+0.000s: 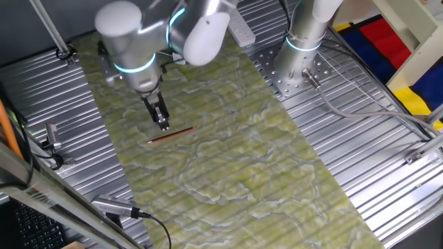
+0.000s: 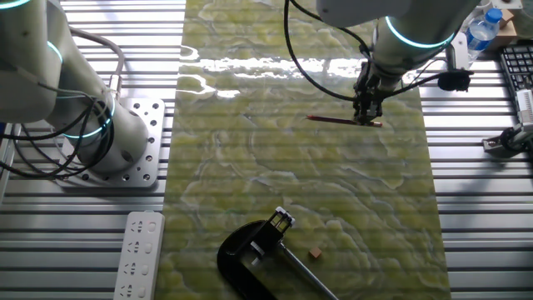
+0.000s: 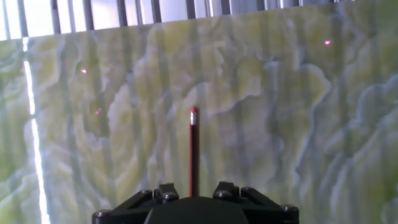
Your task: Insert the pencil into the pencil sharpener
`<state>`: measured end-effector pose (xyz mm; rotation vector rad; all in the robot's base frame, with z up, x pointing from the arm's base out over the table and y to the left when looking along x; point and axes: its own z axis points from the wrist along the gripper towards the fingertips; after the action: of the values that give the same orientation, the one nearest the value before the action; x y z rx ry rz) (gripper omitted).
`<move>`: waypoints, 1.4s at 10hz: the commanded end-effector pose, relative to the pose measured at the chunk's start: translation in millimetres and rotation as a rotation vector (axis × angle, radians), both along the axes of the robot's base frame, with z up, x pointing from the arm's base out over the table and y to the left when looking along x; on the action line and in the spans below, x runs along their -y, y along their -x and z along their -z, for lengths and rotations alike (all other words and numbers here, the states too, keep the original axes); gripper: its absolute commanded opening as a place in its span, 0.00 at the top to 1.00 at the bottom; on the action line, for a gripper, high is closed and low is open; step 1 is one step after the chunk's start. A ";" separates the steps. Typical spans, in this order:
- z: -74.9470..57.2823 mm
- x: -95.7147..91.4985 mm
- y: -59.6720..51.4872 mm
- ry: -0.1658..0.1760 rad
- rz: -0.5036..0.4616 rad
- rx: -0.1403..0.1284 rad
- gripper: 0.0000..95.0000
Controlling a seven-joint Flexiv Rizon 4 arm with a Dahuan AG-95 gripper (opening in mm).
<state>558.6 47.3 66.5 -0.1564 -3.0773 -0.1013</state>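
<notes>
Hand view: gripper [image 3: 194, 198] only partly seen, finger bases at bottom edge, tips cut off. Pencil [image 3: 194, 152] near end hidden behind gripper; shaft runs straight away from camera, far end pale-capped. Fingers do not pinch it; whether they straddle it or are still above it: cannot tell.

One fixed view: pencil [image 1: 171, 135] flat on green marbled mat [image 1: 249, 159], long axis slanted, gripper [image 1: 164, 124] at its middle. Sharpener not in view here.

Other fixed view: pencil sharpener [image 2: 254, 250] at near mat edge, partly cut off, well apart from pencil [image 2: 333, 120]. White power strip [image 2: 137, 254] beside mat.
</notes>
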 end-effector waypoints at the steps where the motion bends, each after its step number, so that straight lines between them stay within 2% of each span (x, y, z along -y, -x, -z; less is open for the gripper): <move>1: 9.5 -0.9 1.3 0.002 0.004 0.005 0.60; 4: 26.2 -4.8 2.6 0.015 0.005 0.013 0.60; 6: 27.7 -5.1 3.0 0.018 0.002 0.016 0.60; 7: 32.5 -6.4 3.7 0.024 0.000 0.015 0.60; 8: 36.4 -7.5 4.7 0.032 -0.002 0.018 0.80; 9: 36.2 -7.1 4.1 0.039 -0.006 0.013 0.80; 14: 36.2 -7.1 4.0 0.046 -0.038 0.022 0.80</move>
<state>553.7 54.0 30.6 -0.0976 -3.1076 -0.0265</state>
